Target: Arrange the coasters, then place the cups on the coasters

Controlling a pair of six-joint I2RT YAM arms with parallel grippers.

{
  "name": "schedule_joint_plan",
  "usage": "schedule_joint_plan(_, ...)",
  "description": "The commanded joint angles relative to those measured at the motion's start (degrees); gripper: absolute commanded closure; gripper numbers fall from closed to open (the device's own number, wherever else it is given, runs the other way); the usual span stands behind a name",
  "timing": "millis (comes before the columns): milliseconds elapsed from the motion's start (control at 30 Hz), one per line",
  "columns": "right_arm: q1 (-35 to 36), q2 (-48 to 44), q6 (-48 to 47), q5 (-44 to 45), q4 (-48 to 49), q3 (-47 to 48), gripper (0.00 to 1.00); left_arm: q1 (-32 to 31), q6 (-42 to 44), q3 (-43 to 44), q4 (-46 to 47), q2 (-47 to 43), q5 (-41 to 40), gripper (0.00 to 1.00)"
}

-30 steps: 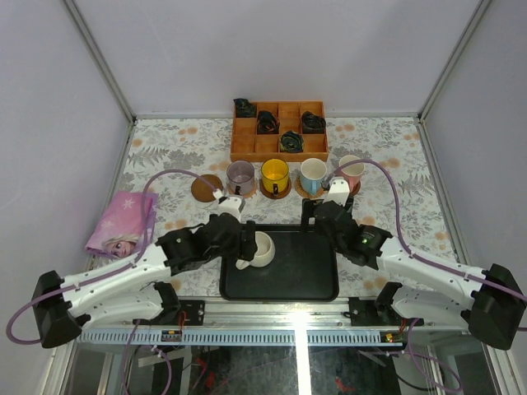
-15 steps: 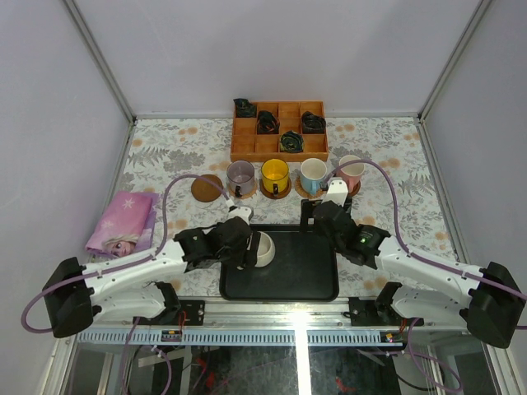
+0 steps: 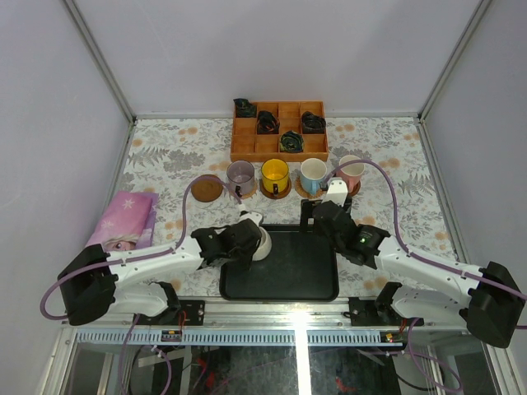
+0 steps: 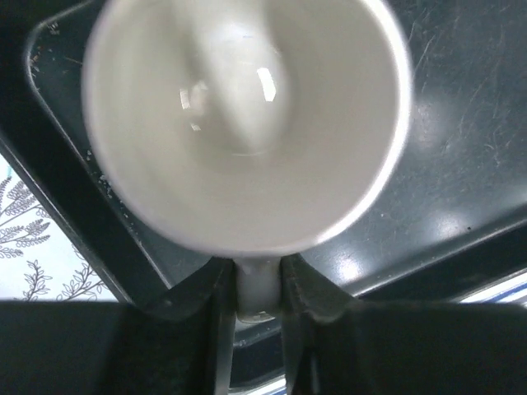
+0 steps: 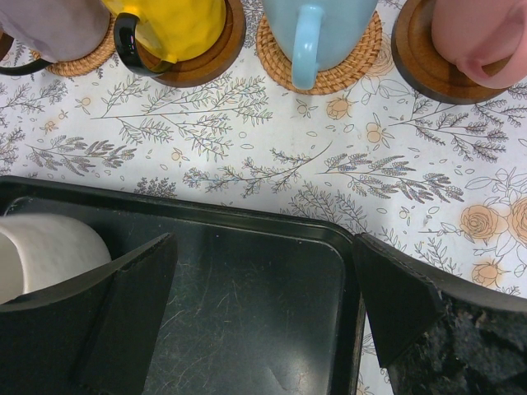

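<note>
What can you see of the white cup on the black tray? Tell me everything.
The white cup is a glossy, ceramic-looking cream mug, empty, its mouth facing the left wrist camera, slightly blurred. It sits over the black tray's left end, near the rim. The fingers of the left gripper pinch its small handle. Whether it is lifted is unclear.

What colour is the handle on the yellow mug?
The yellow ceramic mug has a black handle; the right wrist view shows it best.
</note>
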Motion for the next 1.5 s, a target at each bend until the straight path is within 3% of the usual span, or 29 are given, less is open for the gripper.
schedule_joint_plan(0, -0.5, 0.0, 1.0, 0.1, 0.5, 1.0, 0.06, 0.1, 0.8, 0.3, 3.1, 0.8, 0.1, 0.84)
schedule_joint_plan(233, -0.5, -0.7, 1.2, 0.2, 0.4, 0.4, 0.06, -0.8, -0.1, 0.1, 3.7, -0.5, -1.5, 1.00)
schedule_joint_plan(533, -0.5, -3.1, 1.3, 1.6, -0.1, -0.8, 0.07, -2.3, -1.3, 4.1, -1.3, -7.3, -10.3, 1.00)
schedule_joint_plan(700, -0.5, -4.1, 1.1, 2.8, 0.4, -1.8, 0.07, -2.2, -3.7, 5.7, -5.8, -12.0, -19.4, 1.00)
schedule_joint_plan(1067, -0.5, -2.4, -0.1, 2.7, 1.9, -1.8, 0.07, -1.6, -9.3, 3.2, -5.6, -22.1, -38.8, 1.00)
schedule_joint_plan(1267, -0.5, -1.4, -1.0, 2.7, 3.1, -2.0, 0.07, 2.3, -5.6, 2.3, -3.2, -24.7, -44.9, 1.00)
schedule_joint_plan(1467, -0.5, 0.0, -2.0, 2.3, 4.3, -1.5, 0.07, 13.0, 5.4, -0.9, 9.2, -26.7, -37.7, 1.00)
